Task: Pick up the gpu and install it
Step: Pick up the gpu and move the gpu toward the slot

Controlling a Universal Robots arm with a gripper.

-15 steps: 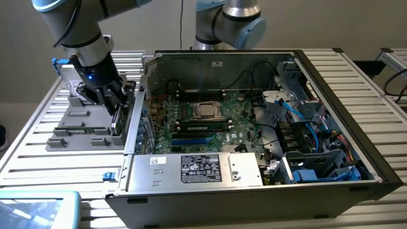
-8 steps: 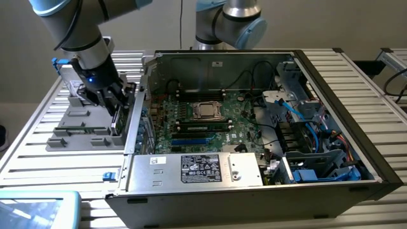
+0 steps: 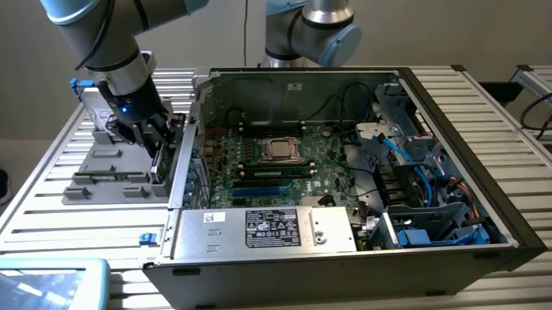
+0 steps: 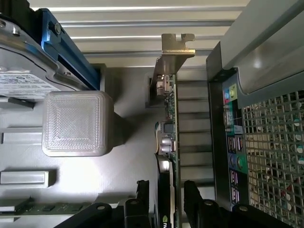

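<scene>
The gpu [image 4: 174, 123] stands on edge in the grey holder [image 3: 103, 181], its metal end bracket [image 4: 176, 47] pointing away from the wrist and green board edge showing. In the exterior view the gpu [image 3: 159, 166] sits at the holder's right side, close to the computer case [image 3: 345, 168]. My gripper [image 4: 166, 194] reaches down over it, open, with one black finger [image 4: 142, 192] on each side of the card and a small gap showing. Seen from outside, my gripper [image 3: 155, 150] hangs low over the holder.
A silver hard drive [image 4: 23, 80] with blue tabs stands in the holder beside a grey block [image 4: 76, 123]. A green memory stick [image 4: 42, 207] lies nearby. The case's rear port panel [image 4: 232, 142] is close beside the card. A second arm [image 3: 311, 32] stands behind the case.
</scene>
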